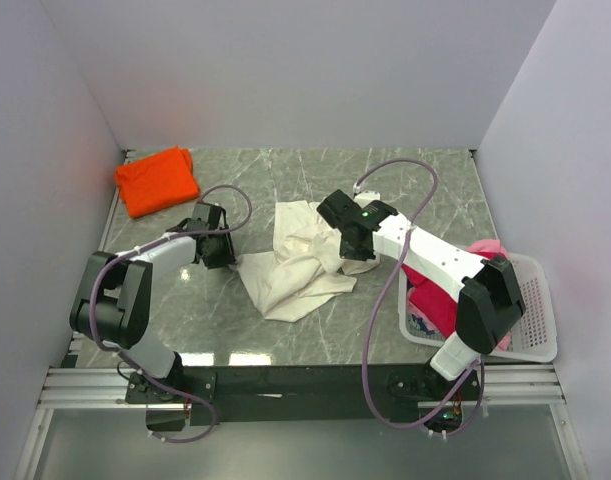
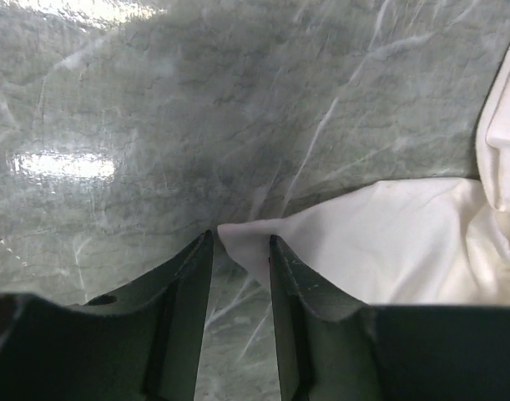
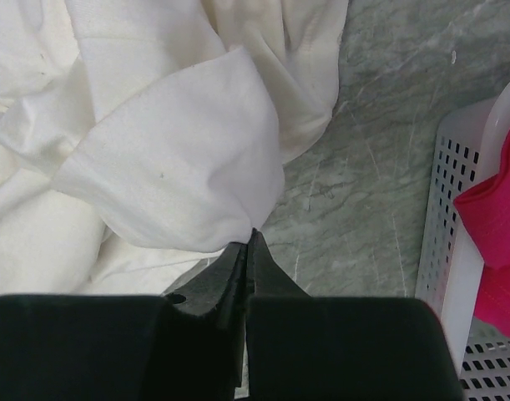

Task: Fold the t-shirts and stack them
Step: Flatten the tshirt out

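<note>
The table [image 1: 285,170] is grey-green marble. At its middle lies the cream t-shirt [image 1: 300,265], crumpled and unfolded, with one corner pulled out toward the left edge. The white basket [image 1: 535,310] sits at the near right corner. It holds a crimson t-shirt [image 1: 440,305] and a pink t-shirt [image 1: 485,247], both heaped. The orange t-shirt [image 1: 157,180] rests folded in the far left corner.

The right gripper [image 3: 249,236] is closed tight on a raised fold of the cream t-shirt, on the side nearer the basket. The left gripper [image 2: 239,240] is low at the pulled-out corner, its jaws narrow but parted, and the cloth tip sits just between the fingertips without being clamped.

The left jaws look likely to close on only a sliver of hem, or on bare marble, so the corner could slip free when lifted. The right pinch seems to catch a mid-cloth fold rather than an edge. Pulling from there could bunch the shirt instead of spreading it flat.

By count there is one cream, one orange, one crimson and one pink shirt visible, though more may be buried. There is one basket and two grippers.
</note>
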`<action>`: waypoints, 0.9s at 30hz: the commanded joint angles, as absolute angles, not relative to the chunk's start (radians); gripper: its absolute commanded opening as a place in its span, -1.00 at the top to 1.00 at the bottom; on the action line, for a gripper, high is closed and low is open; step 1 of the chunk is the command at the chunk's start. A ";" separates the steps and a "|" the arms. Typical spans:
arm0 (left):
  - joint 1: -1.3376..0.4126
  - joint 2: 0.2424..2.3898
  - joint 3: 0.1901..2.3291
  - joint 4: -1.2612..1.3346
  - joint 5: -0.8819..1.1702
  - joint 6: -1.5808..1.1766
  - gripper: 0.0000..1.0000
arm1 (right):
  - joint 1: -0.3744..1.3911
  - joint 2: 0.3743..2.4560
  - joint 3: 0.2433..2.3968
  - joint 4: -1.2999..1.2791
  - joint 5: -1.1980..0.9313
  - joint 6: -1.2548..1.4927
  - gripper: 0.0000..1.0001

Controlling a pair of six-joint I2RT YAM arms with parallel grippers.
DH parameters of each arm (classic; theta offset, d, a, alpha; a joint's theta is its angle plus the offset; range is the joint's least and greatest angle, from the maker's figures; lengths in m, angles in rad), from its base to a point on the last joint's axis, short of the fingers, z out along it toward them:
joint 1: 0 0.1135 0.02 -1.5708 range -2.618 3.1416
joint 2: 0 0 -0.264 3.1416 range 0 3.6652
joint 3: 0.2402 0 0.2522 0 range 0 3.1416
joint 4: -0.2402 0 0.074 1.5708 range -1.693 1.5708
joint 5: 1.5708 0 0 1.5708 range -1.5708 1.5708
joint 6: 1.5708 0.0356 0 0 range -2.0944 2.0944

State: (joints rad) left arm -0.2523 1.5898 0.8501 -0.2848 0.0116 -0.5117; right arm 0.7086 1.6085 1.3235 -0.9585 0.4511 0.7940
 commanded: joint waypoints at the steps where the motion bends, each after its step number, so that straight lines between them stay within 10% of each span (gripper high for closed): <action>1: -0.258 1.611 0.885 -0.250 0.003 -0.495 0.21 | 0.704 1.554 1.327 -0.962 0.466 0.816 1.00; 7: -0.259 1.654 0.902 -0.241 0.003 -0.489 0.27 | 0.704 1.532 1.282 -0.946 0.457 0.831 1.00; 12: -0.259 1.677 0.904 -0.223 0.017 -0.488 0.99 | 0.704 1.491 1.236 -0.937 0.446 0.845 1.00; 27: -0.023 1.131 0.986 -0.337 -0.150 -0.502 0.99 | 0.704 1.197 1.270 -1.161 0.457 0.929 1.00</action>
State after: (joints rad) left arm -0.0334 1.2549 0.9623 -0.3244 -0.0723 -0.5018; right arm 0.7086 1.2747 1.2568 -1.0824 0.4305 0.8738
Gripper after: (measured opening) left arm 0.014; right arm 0.007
